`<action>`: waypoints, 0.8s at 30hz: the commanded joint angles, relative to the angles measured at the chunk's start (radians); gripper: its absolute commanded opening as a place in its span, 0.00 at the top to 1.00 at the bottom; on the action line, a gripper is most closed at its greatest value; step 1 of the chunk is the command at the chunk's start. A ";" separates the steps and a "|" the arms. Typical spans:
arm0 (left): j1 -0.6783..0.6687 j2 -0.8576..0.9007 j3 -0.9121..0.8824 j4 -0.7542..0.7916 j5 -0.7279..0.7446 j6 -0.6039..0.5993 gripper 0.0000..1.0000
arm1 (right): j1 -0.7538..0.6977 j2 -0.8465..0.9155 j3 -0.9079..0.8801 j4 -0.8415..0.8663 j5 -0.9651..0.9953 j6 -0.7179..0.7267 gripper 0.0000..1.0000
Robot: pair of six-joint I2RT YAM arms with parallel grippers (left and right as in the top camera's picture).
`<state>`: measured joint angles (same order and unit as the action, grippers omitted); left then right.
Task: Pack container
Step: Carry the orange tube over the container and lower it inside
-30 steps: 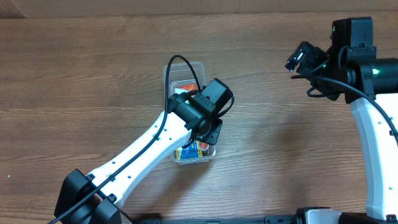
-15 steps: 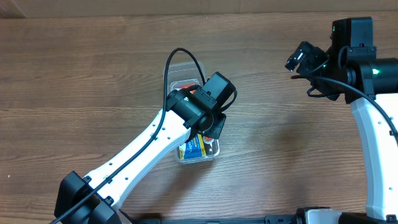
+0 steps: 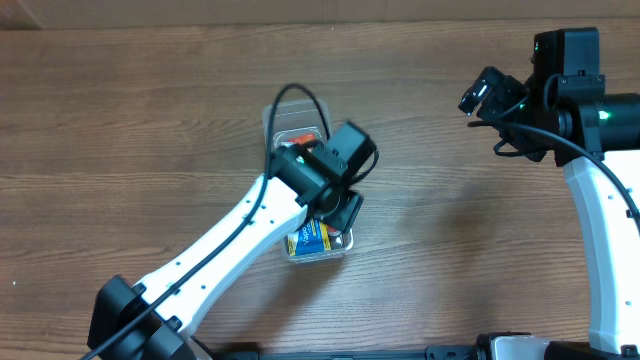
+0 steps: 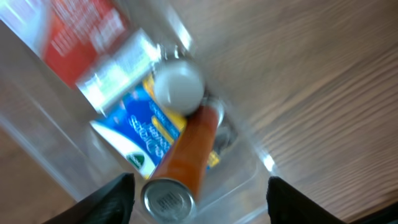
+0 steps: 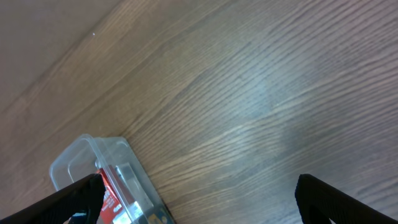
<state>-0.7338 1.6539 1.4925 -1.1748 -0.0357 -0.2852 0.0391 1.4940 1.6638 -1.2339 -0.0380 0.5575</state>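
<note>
The clear plastic container (image 3: 343, 244) lies on the wooden table under my left wrist. In the left wrist view the container (image 4: 261, 163) holds a red box (image 4: 68, 31), a blue and yellow box (image 4: 146, 127), a white ball (image 4: 178, 85) and an orange can (image 4: 186, 158) with a silver end. My left gripper (image 4: 199, 199) is open just above the can, which lies free between the fingers. My right gripper (image 5: 199, 199) is open and empty, held high at the right (image 3: 490, 92). The container's far end (image 5: 84, 155) shows in the right wrist view.
The wooden table (image 3: 450, 200) stretches all round the container. The left arm (image 3: 230, 250) crosses from the bottom left and hides most of the container in the overhead view. The right arm's white link (image 3: 600, 230) stands at the right edge.
My left wrist has shifted slightly over the container, first toward the right, then back a little. The right arm has not moved.
</note>
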 commanded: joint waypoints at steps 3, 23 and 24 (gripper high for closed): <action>-0.011 -0.029 0.443 -0.240 -0.136 0.031 0.21 | -0.004 -0.013 0.013 0.005 -0.001 0.004 0.00; 0.081 -0.023 -0.182 0.182 0.090 0.002 0.82 | -0.004 -0.013 0.013 0.005 -0.001 0.004 0.00; 0.068 -0.023 -0.182 0.188 0.100 0.002 0.81 | -0.004 -0.013 0.013 0.005 -0.001 0.004 0.00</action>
<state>-0.6277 1.6245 1.3514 -0.9871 -0.0067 -0.3050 0.0391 1.4940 1.6638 -1.2316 -0.0380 0.5575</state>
